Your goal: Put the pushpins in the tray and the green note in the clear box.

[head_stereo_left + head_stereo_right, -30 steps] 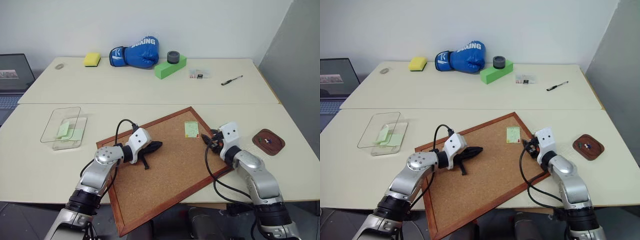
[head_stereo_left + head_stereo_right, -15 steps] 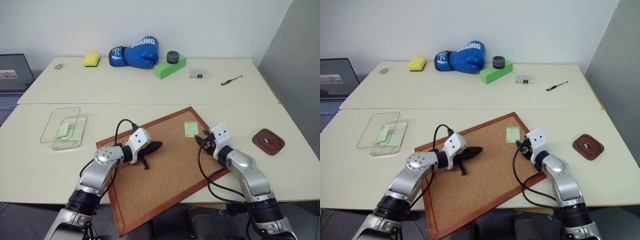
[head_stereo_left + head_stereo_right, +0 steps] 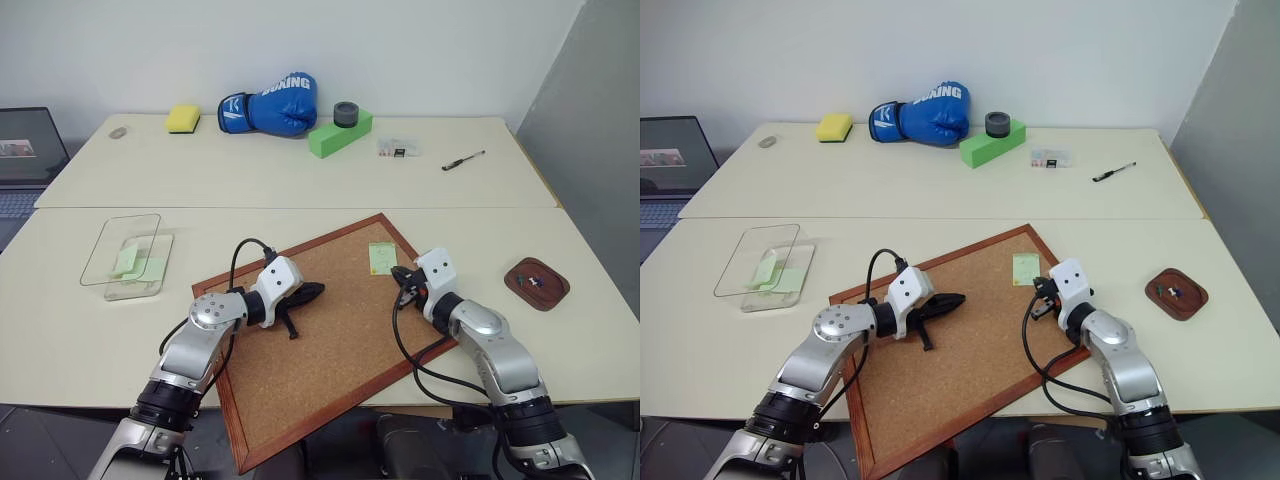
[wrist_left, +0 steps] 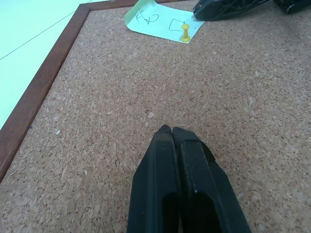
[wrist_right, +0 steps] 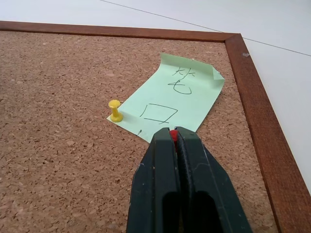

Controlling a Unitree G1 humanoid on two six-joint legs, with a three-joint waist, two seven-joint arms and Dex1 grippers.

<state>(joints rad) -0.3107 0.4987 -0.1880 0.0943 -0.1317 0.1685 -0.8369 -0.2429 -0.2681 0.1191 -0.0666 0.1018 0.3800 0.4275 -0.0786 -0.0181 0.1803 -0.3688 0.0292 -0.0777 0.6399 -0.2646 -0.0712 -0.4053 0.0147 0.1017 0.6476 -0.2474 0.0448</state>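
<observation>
The right gripper [image 5: 174,133] sits at the near edge of the green note [image 5: 175,99] on the corkboard [image 3: 330,330], its two black fingers pressed together on a red pushpin [image 5: 172,133] whose head just shows between the tips; a yellow pushpin [image 5: 115,110] stands upright at the note's near left corner, pinning the slip to the cork, while the note's far right corner curls up off the board; the note lies near the board's far right corner, close inside the wooden frame; the left gripper [image 4: 171,132] rests on bare cork towards the left of the board, fingers closed together with nothing between them, well apart from the note; the tray [image 3: 537,283] lies on the table to the right of the board, with small pins in it too tiny to tell apart; the clear box [image 3: 135,270] stands to the left of the board, open at the top, with pale green slips inside; along the far table sit a blue boxing glove [image 3: 270,105], a yellow sponge [image 3: 183,119], a bright green block [image 3: 340,133] and a pen [image 3: 464,160].
</observation>
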